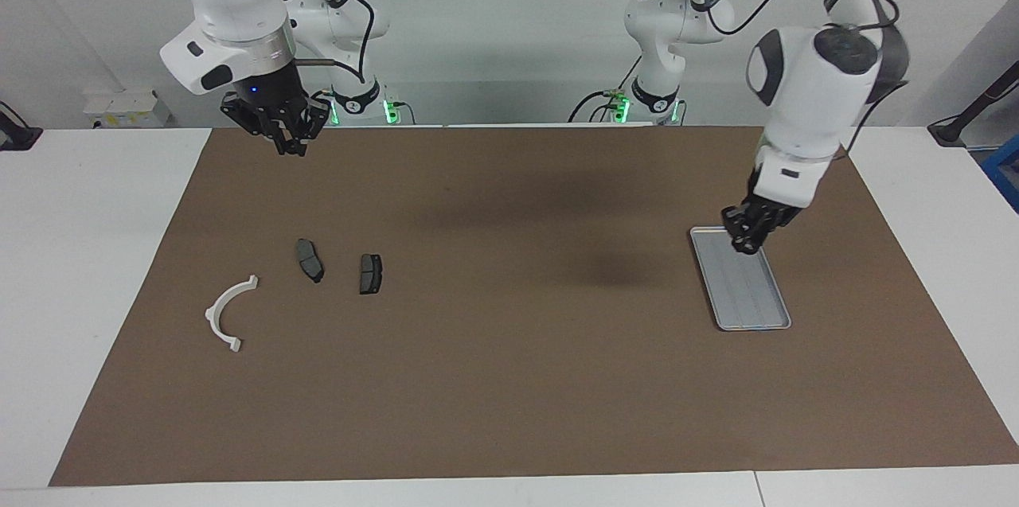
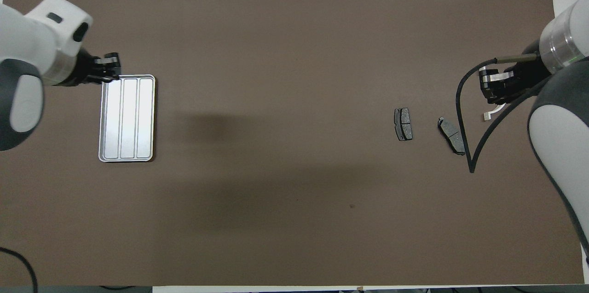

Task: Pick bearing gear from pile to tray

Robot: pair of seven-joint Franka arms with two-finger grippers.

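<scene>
White half-ring bracket lies beside two brake pads. Right gripper waits above them, fingers partly open, likely holding something. Left gripper over the tray corner; fingers' grip unclear.

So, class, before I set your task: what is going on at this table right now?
Two robot arms are sorting small parts onto a tray. The left pincer is well above the corner of the silver ribbed tray farthest from the robots; anything held is too small to tell. The right pincer, partly open, waits in the air at its own end. Two dark brake pads and a white half-ring bracket lie on the brown mat.
</scene>
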